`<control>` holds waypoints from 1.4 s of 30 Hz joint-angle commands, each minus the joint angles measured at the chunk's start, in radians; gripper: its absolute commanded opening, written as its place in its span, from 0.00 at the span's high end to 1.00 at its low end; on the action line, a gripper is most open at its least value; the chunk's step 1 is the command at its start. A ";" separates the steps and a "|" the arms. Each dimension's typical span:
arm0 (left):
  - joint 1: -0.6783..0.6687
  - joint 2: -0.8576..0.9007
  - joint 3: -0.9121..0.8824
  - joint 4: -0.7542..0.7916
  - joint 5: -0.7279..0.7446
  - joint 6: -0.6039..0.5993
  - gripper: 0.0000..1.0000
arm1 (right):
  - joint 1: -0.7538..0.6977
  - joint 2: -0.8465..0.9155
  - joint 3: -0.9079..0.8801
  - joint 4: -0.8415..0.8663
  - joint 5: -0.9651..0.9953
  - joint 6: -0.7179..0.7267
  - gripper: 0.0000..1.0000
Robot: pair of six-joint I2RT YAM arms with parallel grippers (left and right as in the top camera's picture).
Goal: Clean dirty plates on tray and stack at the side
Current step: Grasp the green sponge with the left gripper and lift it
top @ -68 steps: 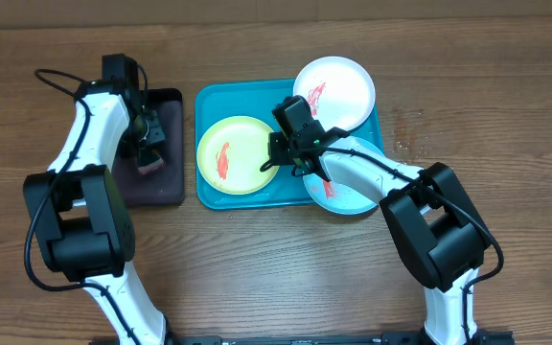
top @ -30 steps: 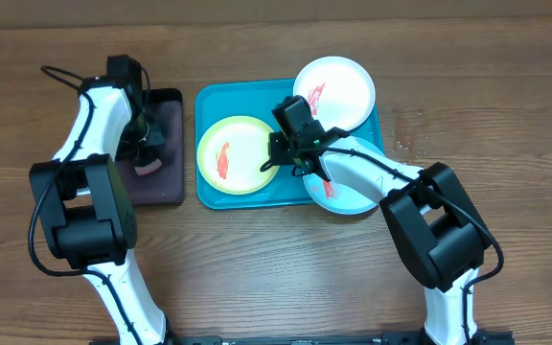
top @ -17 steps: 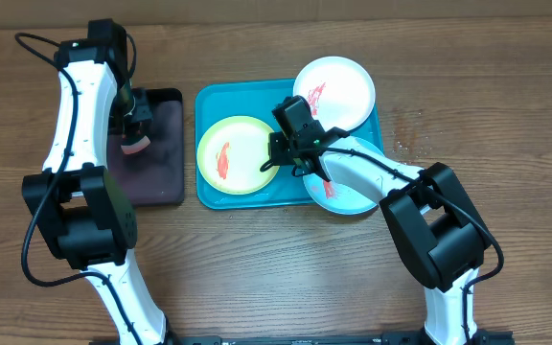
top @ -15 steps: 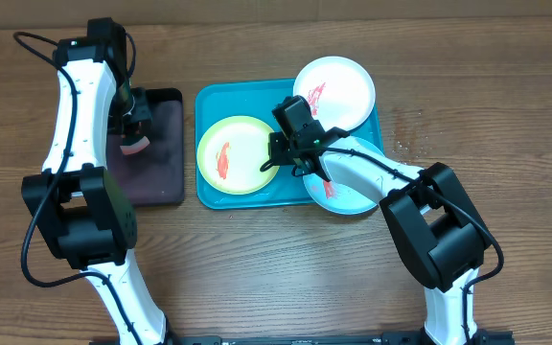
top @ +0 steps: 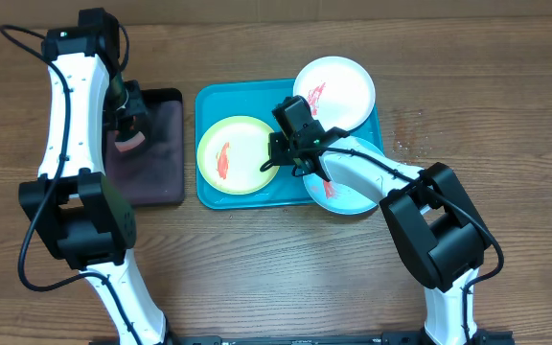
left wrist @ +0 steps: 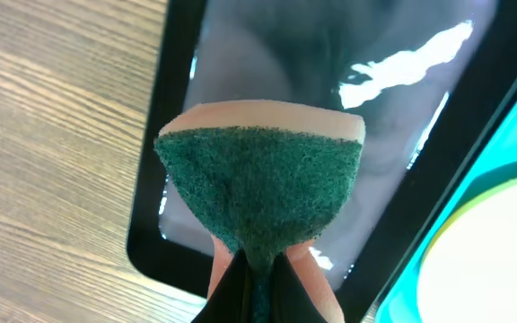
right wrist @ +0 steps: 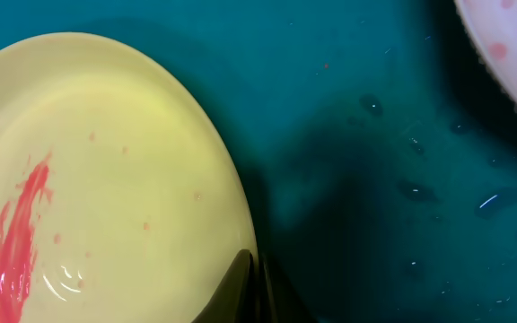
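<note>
Left gripper (left wrist: 254, 292) pinches the green-faced sponge (left wrist: 263, 188) above the black tray (top: 156, 187) near the table's left edge, seemingly ready for wiping. Right gripper (right wrist: 248, 280) clamps the yellow-green plate (top: 233, 153) by its rim, probably steadying it on the turquoise tray (top: 207, 96) mid-table.

Table (top: 506, 105): the wood-grain surface in front of you.
Centre: turquoise tray (top: 257, 91).
Your left: black tray (top: 156, 182), just beside it.
</note>
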 commanded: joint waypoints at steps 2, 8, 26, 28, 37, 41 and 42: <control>0.043 -0.009 0.026 -0.012 0.042 -0.018 0.96 | 0.002 0.007 0.026 -0.002 0.006 -0.005 0.96; 0.056 -0.009 0.026 -0.008 0.312 0.224 0.96 | 0.002 0.007 0.026 0.002 -0.001 -0.005 0.96; 0.055 -0.009 0.026 -0.028 0.085 0.074 0.96 | -0.001 0.007 0.026 -0.001 -0.032 -0.005 0.96; 0.054 -0.009 0.026 -0.028 0.098 0.087 0.96 | -0.005 0.007 0.026 -0.002 -0.050 -0.005 0.96; 0.047 -0.009 0.026 -0.029 0.110 0.093 0.96 | -0.016 0.007 0.026 -0.004 -0.092 -0.005 0.96; 0.046 -0.009 0.026 -0.027 0.111 0.093 0.96 | -0.016 0.007 0.026 -0.006 -0.093 -0.005 0.96; 0.046 -0.009 0.026 -0.027 0.111 0.093 0.96 | -0.016 0.007 0.026 -0.006 -0.096 -0.005 0.96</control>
